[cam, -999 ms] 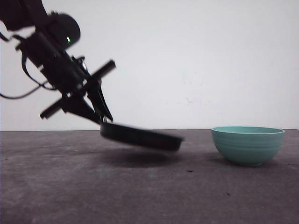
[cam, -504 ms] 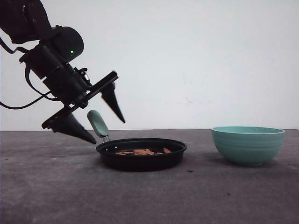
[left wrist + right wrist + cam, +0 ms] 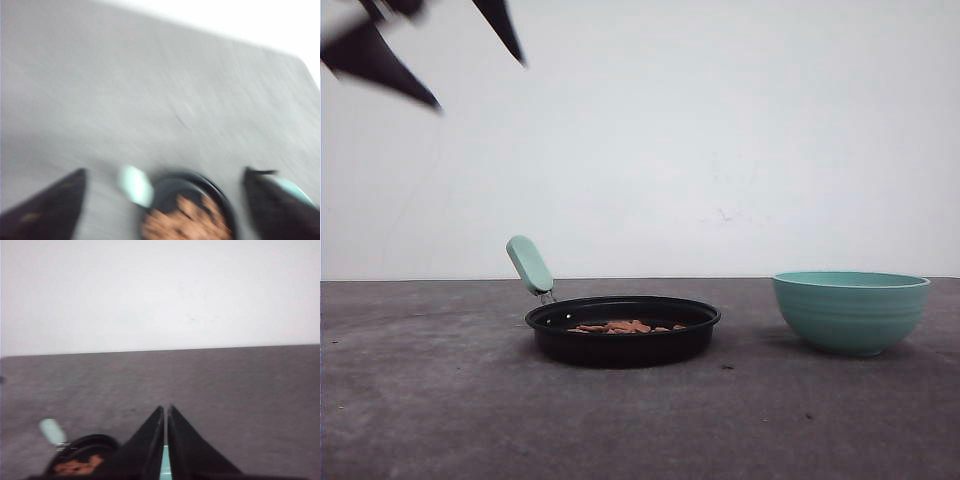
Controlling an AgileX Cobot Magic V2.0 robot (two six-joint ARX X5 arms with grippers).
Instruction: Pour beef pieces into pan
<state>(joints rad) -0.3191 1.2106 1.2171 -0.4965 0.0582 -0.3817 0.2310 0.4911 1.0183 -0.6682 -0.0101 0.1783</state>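
I find the frying pan [image 3: 623, 329] sitting flat on the grey table [image 3: 440, 410], its mint-green handle [image 3: 529, 265] angled up and toward the left. The beef pieces [image 3: 620, 326] lie inside the pan as a low reddish-brown heap on its floor. To the right of the pan, apart from it, stands a teal ribbed bowl [image 3: 850, 310], upright; I cannot see into it from the front.

The left gripper [image 3: 430, 55] is high in the front view's upper left corner, well above the pan and touching nothing — its two dark fingers stand wide apart with nothing between them. The left wrist view, though blurred, confirms this: the fingers [image 3: 45, 210] are spread, with the pan [image 3: 187, 210] and beef pieces [image 3: 185, 222] showing between them below.

In the right wrist view, the right gripper [image 3: 166, 412] has its fingers pressed together tip to tip, holding nothing that I can make out. The pan [image 3: 82, 457] with its pieces appears off to one side of it.
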